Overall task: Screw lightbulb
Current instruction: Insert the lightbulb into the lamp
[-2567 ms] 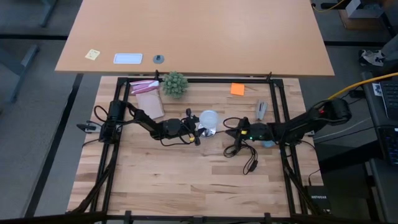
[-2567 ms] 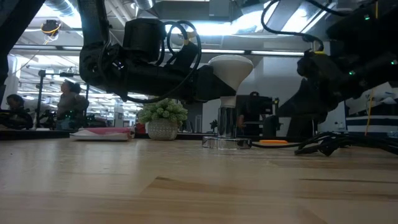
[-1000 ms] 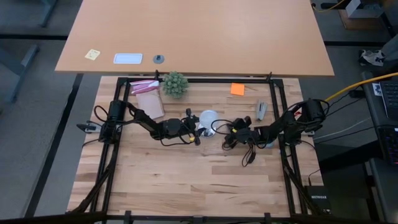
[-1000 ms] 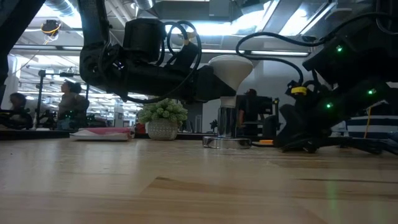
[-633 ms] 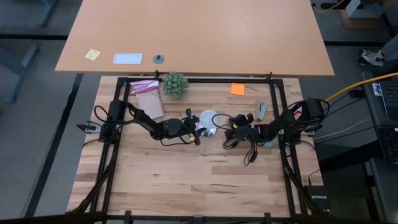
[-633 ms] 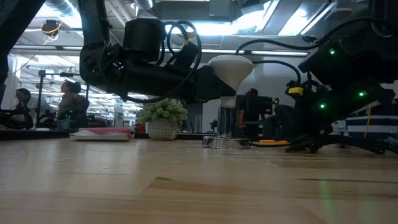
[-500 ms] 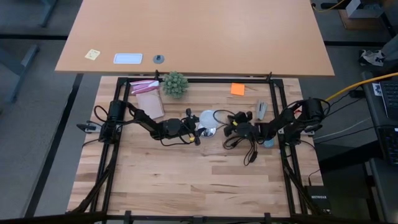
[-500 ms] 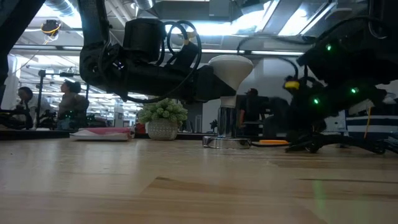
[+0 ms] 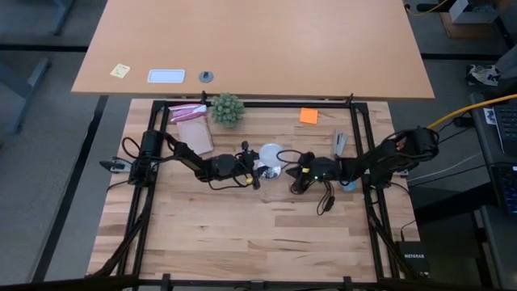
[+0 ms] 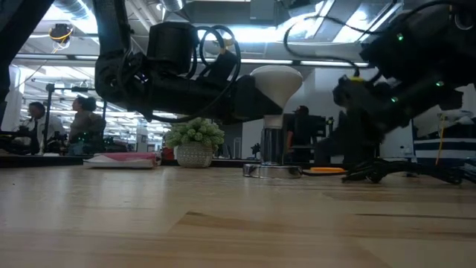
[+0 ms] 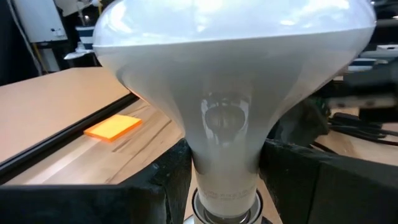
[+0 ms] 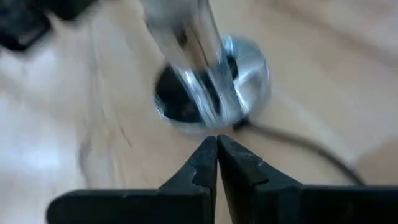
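I see my left gripper (image 9: 257, 170) clamped on the narrow neck of the lightbulb (image 9: 271, 153), holding it upright, screw base down, over the silvery socket disc (image 10: 272, 170) near the table's middle. My right gripper (image 9: 296, 173) sits just beside that socket, fingers (image 12: 205, 163) pressed together, empty, above the black cord (image 9: 326, 202).

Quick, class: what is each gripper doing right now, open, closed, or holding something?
Left gripper: closed on the lightbulb's narrow neck, bulb upright over the socket.
Right gripper: closed, holding nothing, pointed at the socket.
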You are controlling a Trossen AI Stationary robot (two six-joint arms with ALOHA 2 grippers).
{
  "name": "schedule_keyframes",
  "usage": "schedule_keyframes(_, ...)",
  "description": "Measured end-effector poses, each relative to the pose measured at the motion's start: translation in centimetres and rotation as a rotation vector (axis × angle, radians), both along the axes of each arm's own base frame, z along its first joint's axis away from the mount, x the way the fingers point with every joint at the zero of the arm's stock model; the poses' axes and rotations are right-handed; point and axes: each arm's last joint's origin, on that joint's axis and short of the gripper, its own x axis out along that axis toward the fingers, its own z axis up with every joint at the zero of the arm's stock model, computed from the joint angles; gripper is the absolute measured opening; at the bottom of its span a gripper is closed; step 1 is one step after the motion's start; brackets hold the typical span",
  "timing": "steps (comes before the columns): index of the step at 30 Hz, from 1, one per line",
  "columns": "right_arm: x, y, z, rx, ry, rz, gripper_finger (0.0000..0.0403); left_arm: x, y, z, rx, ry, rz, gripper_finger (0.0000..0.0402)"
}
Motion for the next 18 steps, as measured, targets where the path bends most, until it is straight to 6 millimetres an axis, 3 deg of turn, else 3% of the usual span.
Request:
schedule_keyframes(5,-0.6,1.0,-1.4,-0.031,0.122,-0.042,0.0024,0.0,-0.5,0.0,-0.001,0.000,-0.022,0.0159)
schedule_keyframes(18,-0.2,1.0,-3.4,-0.165,0.127,-0.205,0.0024,0.0,-1.6,-0.1,-0.030,0.007,-0.055,0.0159)
